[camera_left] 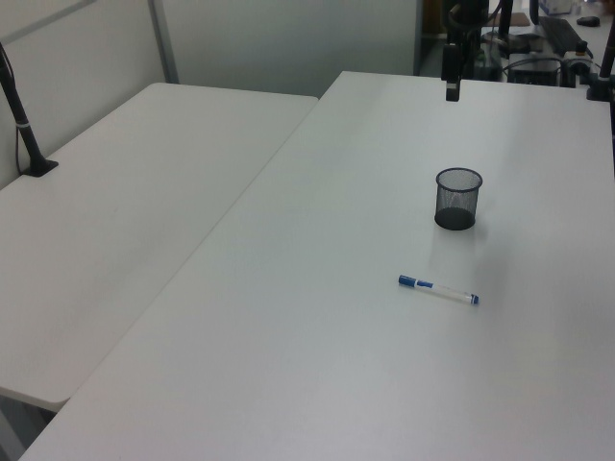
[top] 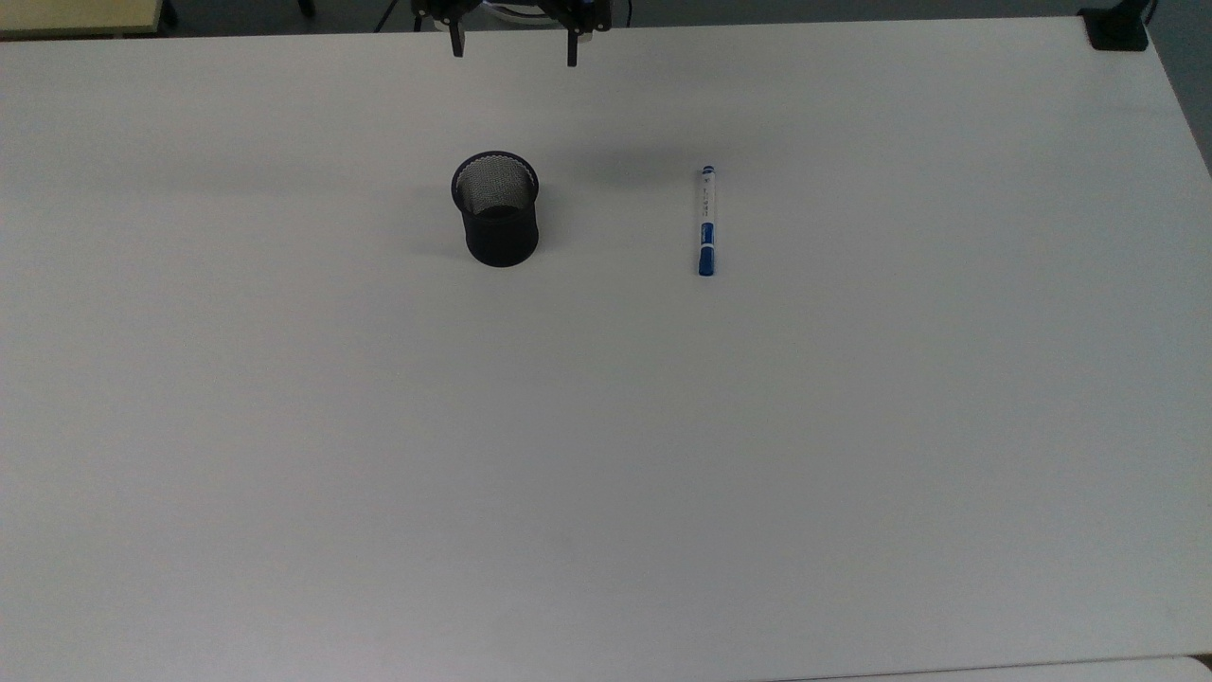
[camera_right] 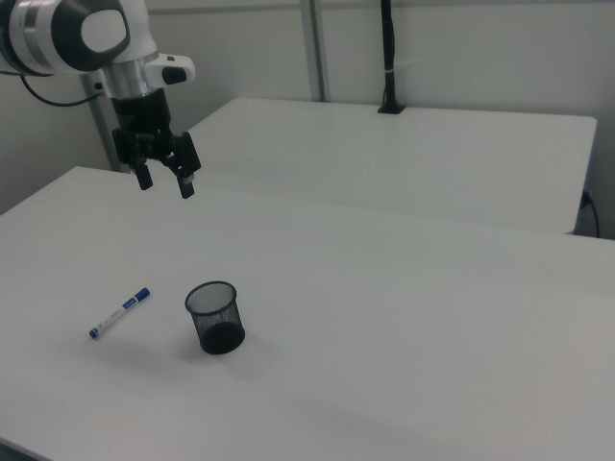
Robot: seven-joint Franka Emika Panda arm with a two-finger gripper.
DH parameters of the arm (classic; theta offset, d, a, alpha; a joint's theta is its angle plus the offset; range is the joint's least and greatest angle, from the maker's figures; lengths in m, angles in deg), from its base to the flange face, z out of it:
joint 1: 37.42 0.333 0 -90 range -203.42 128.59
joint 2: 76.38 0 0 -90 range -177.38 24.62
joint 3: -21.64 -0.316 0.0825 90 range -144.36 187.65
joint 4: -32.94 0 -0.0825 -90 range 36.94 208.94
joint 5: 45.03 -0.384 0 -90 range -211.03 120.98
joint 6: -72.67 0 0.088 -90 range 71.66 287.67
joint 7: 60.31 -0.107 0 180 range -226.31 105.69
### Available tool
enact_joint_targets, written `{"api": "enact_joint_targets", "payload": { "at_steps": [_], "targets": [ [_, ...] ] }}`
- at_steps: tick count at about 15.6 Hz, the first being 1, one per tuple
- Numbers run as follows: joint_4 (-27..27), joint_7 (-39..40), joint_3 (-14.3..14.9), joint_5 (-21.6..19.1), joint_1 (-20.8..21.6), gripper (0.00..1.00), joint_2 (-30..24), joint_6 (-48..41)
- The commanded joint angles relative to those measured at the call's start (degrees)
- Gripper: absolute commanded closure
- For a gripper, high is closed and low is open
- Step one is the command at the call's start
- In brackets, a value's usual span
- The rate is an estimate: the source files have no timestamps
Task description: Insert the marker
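The marker (top: 706,222), white with a blue cap and blue end, lies flat on the white table (top: 606,455), to the top view's right of the black mesh cup (top: 496,208). It also shows as the marker (camera_left: 438,290) and the marker (camera_right: 120,312). The cup (camera_left: 457,198) (camera_right: 215,318) stands upright and holds nothing I can see. My gripper (top: 513,49) hangs open high above the table's far edge, well apart from both. The gripper (camera_right: 164,181) has its fingers (camera_right: 185,186) spread with nothing between them. In the left view the gripper (camera_left: 451,89) shows edge-on.
A second white table (camera_left: 125,221) adjoins on the left view's left, with a black clamped post (camera_left: 21,120) on it. Another black clamp (top: 1115,28) sits on the top view's far right corner. Broad bare tabletop surrounds the cup and marker.
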Motion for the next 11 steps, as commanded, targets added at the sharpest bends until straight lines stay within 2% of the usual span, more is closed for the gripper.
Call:
{"api": "enact_joint_targets", "payload": {
  "at_steps": [1,6,11],
  "targets": [
    [1.4,0.7,0.5,0.6,1.6,0.0,-0.9,-1.3],
    [5.4,1.3,-0.1,0.6,2.8,0.0,-0.8,-0.4],
    [10.8,1.1,-0.9,0.1,6.1,0.0,0.7,6.1]
  ]
}}
